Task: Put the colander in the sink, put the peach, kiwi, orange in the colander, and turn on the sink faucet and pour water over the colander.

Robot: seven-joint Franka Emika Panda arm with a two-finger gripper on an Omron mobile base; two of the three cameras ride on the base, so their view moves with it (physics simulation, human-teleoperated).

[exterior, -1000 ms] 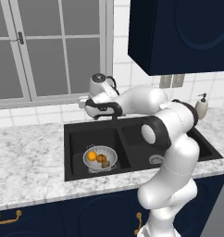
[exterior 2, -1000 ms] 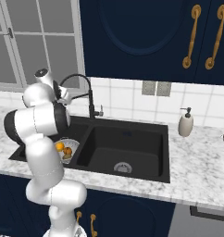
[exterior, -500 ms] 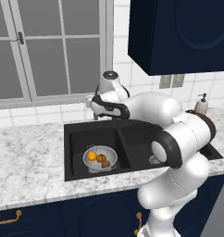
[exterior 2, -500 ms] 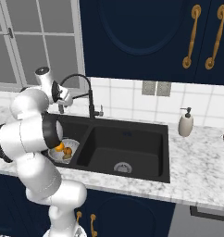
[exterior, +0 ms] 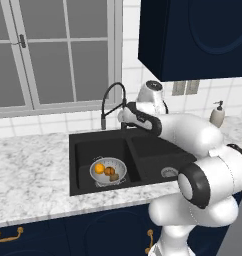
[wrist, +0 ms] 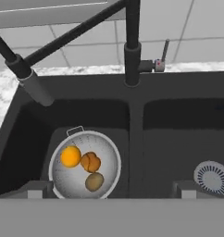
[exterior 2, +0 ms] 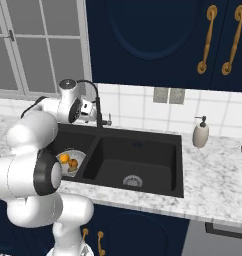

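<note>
The silver colander [wrist: 85,165] stands in the left basin of the black sink [wrist: 178,125]. In it lie the orange [wrist: 70,156], the peach [wrist: 90,162] and the brown kiwi [wrist: 94,181]. The black sink faucet [wrist: 132,55] rises behind the divider, its spout head [wrist: 35,87] out over the left basin, and its small lever [wrist: 163,53] sticks up on its right. No water shows. My gripper [wrist: 111,190] hangs open and empty above the sink, just in front of the faucet [exterior: 113,102]; from the base views it is the gripper [exterior: 127,116] [exterior 2: 88,112] level with the faucet neck. The colander [exterior: 109,171] [exterior 2: 73,161] sits well below it.
A beige soap pump bottle [exterior: 217,114] [exterior 2: 200,134] stands on the marbled counter [exterior 2: 213,180] right of the sink. The right basin holds only its round drain [wrist: 213,178]. Navy cabinets [exterior 2: 158,35] hang above; a window [exterior: 53,50] is behind the counter. My own arm hides part of the left basin in the right base view.
The hand has swung right, from left of the faucet neck to in front of it, and my elbow has dropped lower right. The jaws stayed open; colander and fruit have not moved.
</note>
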